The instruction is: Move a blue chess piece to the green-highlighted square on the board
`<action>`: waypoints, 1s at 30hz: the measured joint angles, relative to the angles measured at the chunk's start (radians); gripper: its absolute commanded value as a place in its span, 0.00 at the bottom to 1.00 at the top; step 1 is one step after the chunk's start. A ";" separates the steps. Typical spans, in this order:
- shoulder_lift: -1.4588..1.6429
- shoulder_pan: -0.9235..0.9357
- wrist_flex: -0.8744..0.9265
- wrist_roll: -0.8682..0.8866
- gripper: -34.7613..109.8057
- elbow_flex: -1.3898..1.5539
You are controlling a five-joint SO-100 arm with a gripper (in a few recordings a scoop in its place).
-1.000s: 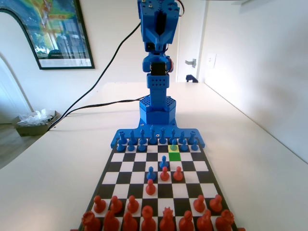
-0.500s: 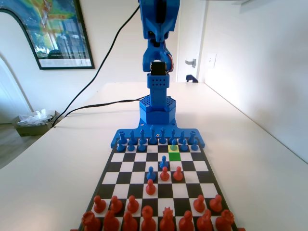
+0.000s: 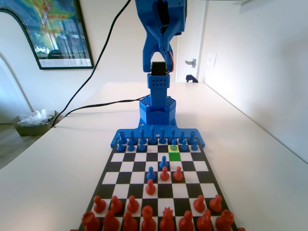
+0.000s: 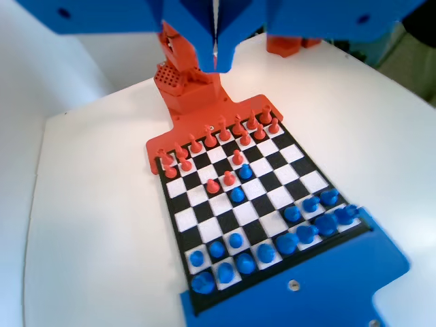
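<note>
"Since the green-highlighted square (image 3: 174, 156) is bare, which piece do you reckon is meant for it?"

"Most likely the blue chess piece (image 3: 173, 147) on the pale yellow square (image 3: 176, 149), in the fixed view. It stands in the pawn row, directly behind the green cell and on the side nearer the arm's base. The marking suggests a one-square push forward."

"Why is the arm up so high, then?"

"My guess is that it is placed to look the board (image 3: 126, 166) over before coming down. In the wrist view the whole board lies well below, red pieces at the far end and blue ones at the near end. Nothing is within reach."

"And the hand?"

"The hand (image 4: 216, 67) hangs from the top of the wrist view with its two jaws pressed together, just a thin seam between them. It holds nothing and touches nothing. It would need to spread before dropping over that pawn's round head, with neighbours close beside and behind it."
</note>
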 measured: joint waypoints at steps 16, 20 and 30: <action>-0.150 -0.081 -0.169 0.383 0.25 0.275; -0.164 -0.097 -0.196 0.428 0.25 0.344; -0.164 -0.081 -0.374 0.443 0.25 0.571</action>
